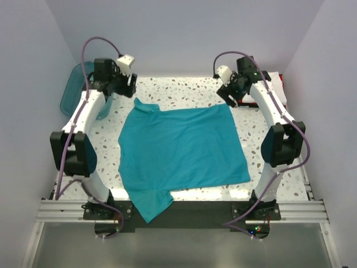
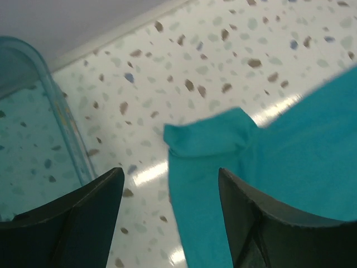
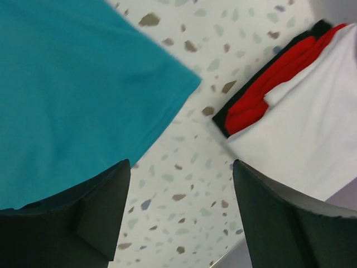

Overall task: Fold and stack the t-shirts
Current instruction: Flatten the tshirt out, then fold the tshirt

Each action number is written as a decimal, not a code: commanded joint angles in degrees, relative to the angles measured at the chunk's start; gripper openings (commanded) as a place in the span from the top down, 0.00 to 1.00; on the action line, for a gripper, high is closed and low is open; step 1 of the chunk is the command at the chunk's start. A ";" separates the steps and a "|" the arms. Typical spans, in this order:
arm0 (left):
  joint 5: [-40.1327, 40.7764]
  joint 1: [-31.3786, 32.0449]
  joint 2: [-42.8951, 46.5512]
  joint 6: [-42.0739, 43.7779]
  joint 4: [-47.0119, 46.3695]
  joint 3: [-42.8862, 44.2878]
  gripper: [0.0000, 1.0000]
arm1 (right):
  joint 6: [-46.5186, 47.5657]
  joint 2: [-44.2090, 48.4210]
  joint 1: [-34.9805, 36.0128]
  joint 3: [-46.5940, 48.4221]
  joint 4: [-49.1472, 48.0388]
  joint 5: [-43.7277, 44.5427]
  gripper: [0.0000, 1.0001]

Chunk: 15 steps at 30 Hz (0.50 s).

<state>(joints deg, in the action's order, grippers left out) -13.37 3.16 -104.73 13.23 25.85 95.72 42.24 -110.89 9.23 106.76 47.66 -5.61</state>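
Teal cloth covers most of the terrazzo table [image 1: 184, 92]: the teal t-shirt [image 1: 181, 148] lies spread flat and sideways, neck end toward the left arm and hem toward the right. One sleeve droops over the near edge. The far sleeve [image 2: 206, 137] is bunched and slightly curled, close to the translucent teal bin [image 2: 61, 128] but apart from it. A folded white shirt [image 3: 312, 128] lies stacked with a red shirt [image 3: 268, 89] at the far right, clear of the teal one.

Both claws are released and hold nothing. The left gripper [image 2: 170, 178] hovers above the far sleeve with its jaws spread. The right gripper [image 3: 181, 167] hangs over bare table just beside the far hem corner [image 3: 167, 84], its jaws equally wide.

The step in hand looks like pinching the far edge at both ends for a lengthwise fold toward the near side. To do it well, the left arm should take the cloth where the sleeve meets the body rather than at the curled tip, so that the sleeve tucks inside. The right arm needs to shift slightly onto the corner and catch a single layer. Both should then lift together and level, keeping the edge taut, and lay it down parallel to the near edge. The finished stack should be left undisturbed.
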 commanded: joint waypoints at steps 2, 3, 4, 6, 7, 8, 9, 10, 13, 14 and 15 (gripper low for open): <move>-8.43 0.01 10.15 3.64 12.55 -13.79 0.30 | 3.63 2.87 -0.09 -5.24 18.59 -5.73 0.30; -8.34 0.01 11.38 3.73 16.13 -16.94 0.32 | 3.99 2.96 -0.09 -6.12 20.09 -6.08 0.33; -7.73 0.01 11.91 3.73 17.30 -18.71 0.35 | 4.17 3.14 -0.09 -8.74 21.58 -6.00 0.35; -6.42 0.01 12.53 4.87 20.54 -23.19 0.39 | 5.13 3.66 -0.09 -12.95 22.39 -5.30 0.45; -5.10 -0.08 12.62 4.87 21.00 -24.60 0.42 | 5.40 3.93 -0.01 -14.46 22.13 -4.86 0.47; -4.22 0.00 12.71 5.57 21.52 -26.01 0.42 | 6.01 4.28 -0.09 -16.04 21.87 -4.42 0.50; -3.60 -0.08 12.53 5.57 21.96 -28.20 0.43 | 6.10 4.63 -0.09 -17.45 21.51 -3.98 0.51; -2.47 -0.08 12.44 5.49 21.88 -29.27 0.44 | 6.45 4.89 -0.09 -20.25 20.64 -3.36 0.52; 0.17 -0.17 10.25 5.14 20.22 -31.82 0.46 | 6.54 5.51 -0.09 -24.75 18.53 -2.75 0.58; 0.88 -0.17 9.55 5.13 19.43 -32.44 0.47 | 6.54 5.68 -0.09 -25.72 18.17 -2.74 0.58; 1.84 -0.17 7.89 5.13 17.76 -32.53 0.48 | 6.45 5.77 -0.09 -26.51 17.91 -2.66 0.59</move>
<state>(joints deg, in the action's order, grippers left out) -14.79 3.25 -94.87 17.50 45.82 63.68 47.46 -108.36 9.15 81.84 66.11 -9.17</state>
